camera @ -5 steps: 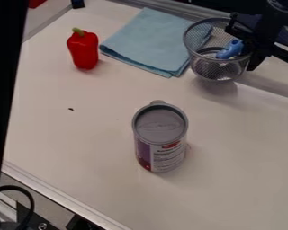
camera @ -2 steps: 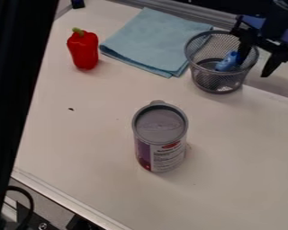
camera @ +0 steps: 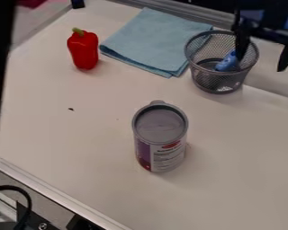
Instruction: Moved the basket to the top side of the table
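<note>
The black gripper (camera: 263, 58) hangs at the upper right, open. One finger reaches over the right part of the basket's mouth, and the other stands apart to the right, outside it. The grey wire-mesh basket (camera: 222, 78) is upright on the white table (camera: 80, 148), at the right end of the blue cloth, with a blue object (camera: 227, 62) inside. Part of the basket's right rim lies behind the near finger.
A light blue folded cloth (camera: 149, 42) lies left of the basket. A red pepper (camera: 83, 50) stands at the upper left, and a grey-lidded can (camera: 160, 139) is upright near the middle. A metal edge (camera: 56, 195) runs along the lower left.
The basket has come down upright, slightly lower in the view than a second ago. The gripper has opened and its fingers have spread, the right one now clear of the basket's side.
</note>
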You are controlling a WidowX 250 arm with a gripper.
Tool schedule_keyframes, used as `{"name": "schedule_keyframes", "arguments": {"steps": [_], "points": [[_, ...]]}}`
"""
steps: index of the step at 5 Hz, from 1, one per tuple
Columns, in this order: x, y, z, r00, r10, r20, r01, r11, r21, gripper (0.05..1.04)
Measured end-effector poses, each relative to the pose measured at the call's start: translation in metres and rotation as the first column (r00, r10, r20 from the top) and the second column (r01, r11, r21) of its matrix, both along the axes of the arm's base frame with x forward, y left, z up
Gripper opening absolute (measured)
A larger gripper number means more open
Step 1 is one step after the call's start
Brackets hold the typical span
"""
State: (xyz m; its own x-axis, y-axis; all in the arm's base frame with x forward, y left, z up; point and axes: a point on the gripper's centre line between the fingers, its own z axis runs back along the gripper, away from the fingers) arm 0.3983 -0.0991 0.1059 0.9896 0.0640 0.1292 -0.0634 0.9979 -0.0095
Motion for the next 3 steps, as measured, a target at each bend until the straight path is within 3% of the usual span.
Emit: {"name": "schedule_keyframes", "arguments": {"steps": [1,2,3], "points": [[-0.019,0.02,0.015,0.999,0.05,0.007,-0.05,0.999,-0.011,0.997],[-0.039,0.054,0.019,0.982,0.187,0.015,-0.186,0.981,-0.05,0.997],[-0.061,0.092,0.012,0.949,0.314,0.011,-0.313,0.948,-0.051,0.997]]}}
